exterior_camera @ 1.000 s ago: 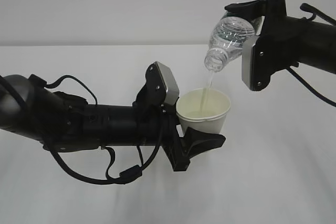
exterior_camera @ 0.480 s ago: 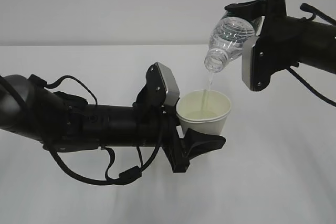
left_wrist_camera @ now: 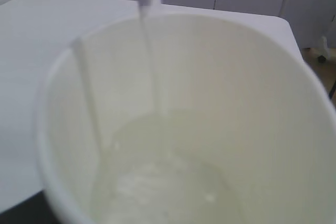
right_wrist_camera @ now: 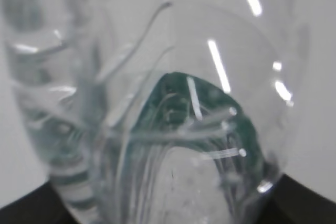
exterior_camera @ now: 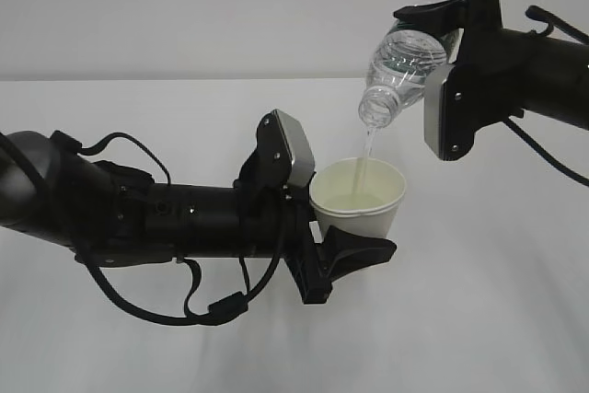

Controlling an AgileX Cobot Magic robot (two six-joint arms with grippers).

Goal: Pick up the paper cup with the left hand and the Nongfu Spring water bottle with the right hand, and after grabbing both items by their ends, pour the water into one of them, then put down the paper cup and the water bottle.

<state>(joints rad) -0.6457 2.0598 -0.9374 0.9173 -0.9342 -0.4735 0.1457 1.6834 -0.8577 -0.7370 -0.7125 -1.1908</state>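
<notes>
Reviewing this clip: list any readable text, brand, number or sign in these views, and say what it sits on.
None can be read in any view.
water bottle: only a sliver of green label shows by the right gripper; in the right wrist view it is a blurred green patch, no lettering legible.
paper cup: plain white outside, cream inside, no print visible.
left gripper and the arms' silver-grey plates: no markings discernible.

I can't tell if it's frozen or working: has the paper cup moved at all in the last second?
No. In the exterior view the paper cup stays in the same spot, held in the left gripper above the table, under the tilted bottle, with water still streaming in.
</notes>
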